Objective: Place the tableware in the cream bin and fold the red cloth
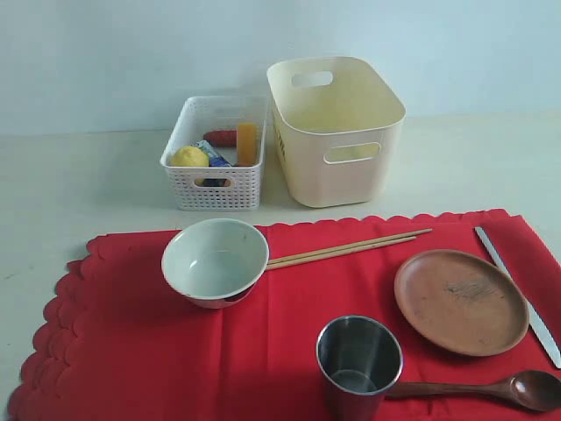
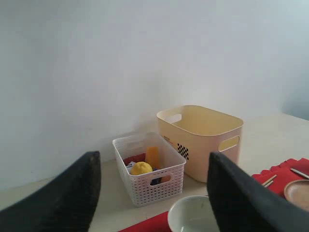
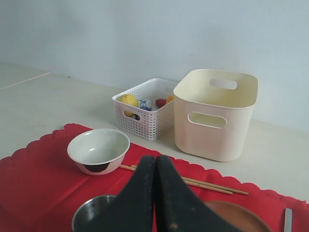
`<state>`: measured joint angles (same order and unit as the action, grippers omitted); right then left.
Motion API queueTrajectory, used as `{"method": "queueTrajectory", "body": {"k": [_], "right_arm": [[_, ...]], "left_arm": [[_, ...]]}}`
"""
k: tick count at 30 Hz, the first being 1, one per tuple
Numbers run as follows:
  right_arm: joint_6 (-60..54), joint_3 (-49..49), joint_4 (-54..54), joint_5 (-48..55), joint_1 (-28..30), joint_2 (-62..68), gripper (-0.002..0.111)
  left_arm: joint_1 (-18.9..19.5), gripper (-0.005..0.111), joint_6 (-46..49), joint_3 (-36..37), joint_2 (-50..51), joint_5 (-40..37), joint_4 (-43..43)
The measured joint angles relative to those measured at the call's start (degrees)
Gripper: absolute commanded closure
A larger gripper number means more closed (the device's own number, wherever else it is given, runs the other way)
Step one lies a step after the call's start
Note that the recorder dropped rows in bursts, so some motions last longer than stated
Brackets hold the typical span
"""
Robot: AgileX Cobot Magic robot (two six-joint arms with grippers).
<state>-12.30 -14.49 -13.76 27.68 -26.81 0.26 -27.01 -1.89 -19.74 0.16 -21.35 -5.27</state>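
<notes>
Nothing binned yet: cream bin (image 1: 307, 180) empty, tableware (image 1: 215, 259) sits on unfolded red cloth (image 1: 131, 351). Left gripper (image 2: 153, 159) wide, right gripper (image 3: 154, 162) closed; both empty.

Left hand (image 2: 153, 159) spread, empty; right hand (image 3: 154, 166) pinched closed.

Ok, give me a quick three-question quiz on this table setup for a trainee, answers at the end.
1. True or false: the bowl sits on the red cloth.
2. In the exterior view, which item lies to the right of the plate? A) knife B) chopsticks C) cup
3. Which one is shut: the left gripper or the right gripper?
Key: 1 true; 2 A; 3 right.
</notes>
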Motion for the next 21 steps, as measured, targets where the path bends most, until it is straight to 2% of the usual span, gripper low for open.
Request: {"method": "queueTrajectory", "body": {"k": [21], "right_arm": [[0.10, 0.00, 0.00, 0.00, 0.00, 0.00, 0.108]], "left_arm": [[0.00, 0.045, 0.00, 0.57, 0.10, 0.00, 0.00]]}}
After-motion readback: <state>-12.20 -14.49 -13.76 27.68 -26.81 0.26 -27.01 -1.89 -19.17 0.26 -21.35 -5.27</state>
